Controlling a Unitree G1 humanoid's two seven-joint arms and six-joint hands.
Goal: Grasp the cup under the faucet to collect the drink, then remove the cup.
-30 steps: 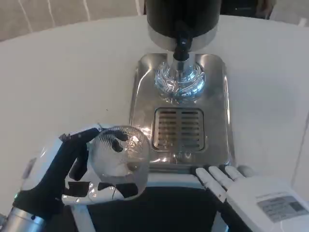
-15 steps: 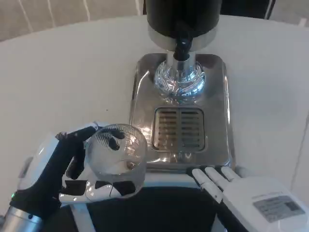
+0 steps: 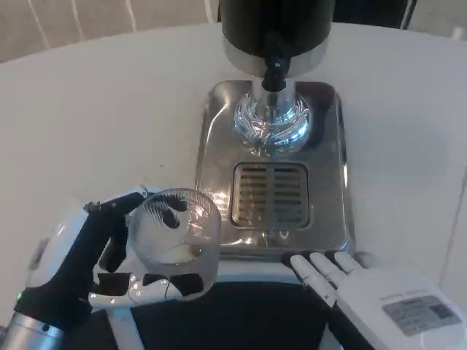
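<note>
A clear ribbed cup is held upright in my left hand, at the near left, beside the front left corner of the steel drip tray. The cup is off the tray and well short of the black faucet, which hangs from the black dispenser at the top. Under the faucet stands a shiny ribbed metal column. My right hand lies flat at the near right, fingers stretched toward the tray's front edge, holding nothing.
A slotted drain grate sits in the tray's middle. White tabletop spreads wide to the left and right of the tray. A dark edge runs along the bottom of the picture between my hands.
The cup in my left hand has drifted slightly down and left, nearer to me. My right hand has barely moved.
</note>
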